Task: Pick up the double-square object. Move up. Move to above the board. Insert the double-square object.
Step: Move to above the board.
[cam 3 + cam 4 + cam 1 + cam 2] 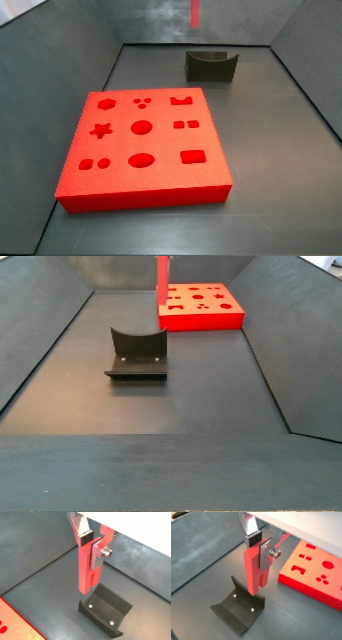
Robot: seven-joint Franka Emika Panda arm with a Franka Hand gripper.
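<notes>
Both wrist views showed the gripper (89, 543) pinching the slim red double-square object (87, 569), lifted above the dark grey holder block (105, 614), so moving over the flat red board (314, 573) and insertion seemed left.

The gripper (261, 543) hangs above the dark floor with its silver finger plates (252, 525) closed on the upper end of the double-square object (255, 569), a slim red bar that hangs upright with its lower end clear of the floor. Just below the bar's tip stands the fixture (238, 608), a dark L-shaped bracket with two pale screws in its plate. The board (314, 572), a red slab with shaped holes in its top, lies beside them, apart from both.
</notes>
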